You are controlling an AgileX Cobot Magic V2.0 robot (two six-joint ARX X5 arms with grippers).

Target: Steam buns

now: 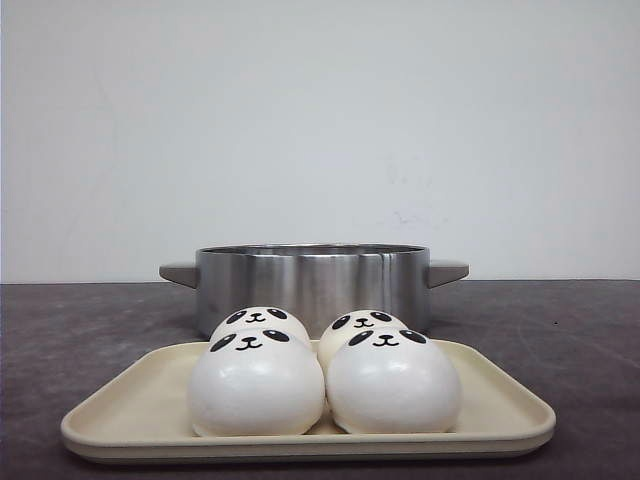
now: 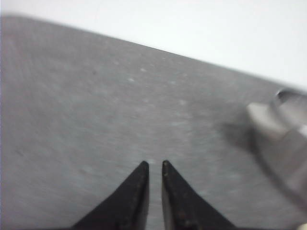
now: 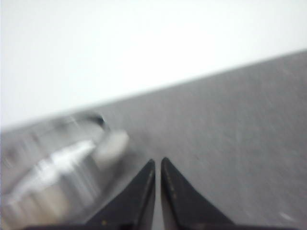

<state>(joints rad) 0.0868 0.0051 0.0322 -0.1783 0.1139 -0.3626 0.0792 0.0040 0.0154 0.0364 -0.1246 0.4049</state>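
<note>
Nearest to me in the front view lies a shallow cream-coloured rectangular tray, and on it sit the four smooth white dome-shaped buns with black panda faces, two in front and two close behind, touching each other. Just behind the tray stands a round brushed-steel pot with two grey side handles, without a lid, on the dark grey table. I cannot see inside the pot from here, but all four buns are on the tray, so I judge that the task is at its very beginning: no bun is moved yet, and all four are left to go into the pot. Neither arm shows in the front view. In the left wrist view, the left gripper hangs over bare table with its black fingers pressed almost together, only a thin slit between the tips, holding nothing; a pot handle is at the edge of that view. The right gripper is the same, nearly closed and empty, with the pot blurred beside it.
</note>
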